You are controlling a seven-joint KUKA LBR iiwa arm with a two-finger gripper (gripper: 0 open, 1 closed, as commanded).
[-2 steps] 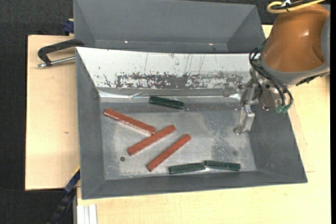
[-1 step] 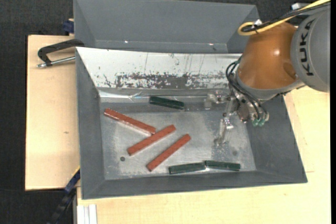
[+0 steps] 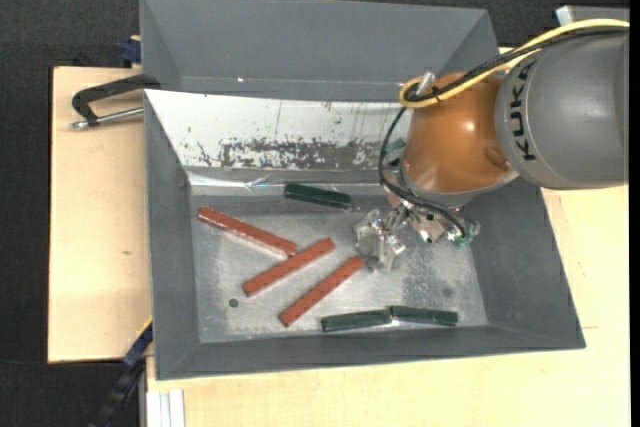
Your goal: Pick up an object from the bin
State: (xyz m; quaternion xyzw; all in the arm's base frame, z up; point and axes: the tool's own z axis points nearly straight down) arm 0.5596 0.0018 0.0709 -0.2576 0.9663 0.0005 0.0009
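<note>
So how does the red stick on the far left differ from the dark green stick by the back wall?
The red stick is reddish brown, the dark green stick nearly black. The red stick looks longer than the dark green stick. The red stick slants, the dark green stick lies nearly level. Both are slim straight bars lying flat, clear of the tool.

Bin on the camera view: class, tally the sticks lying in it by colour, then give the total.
Red sticks: 3
Dark green sticks: 3
Total: 6
</note>
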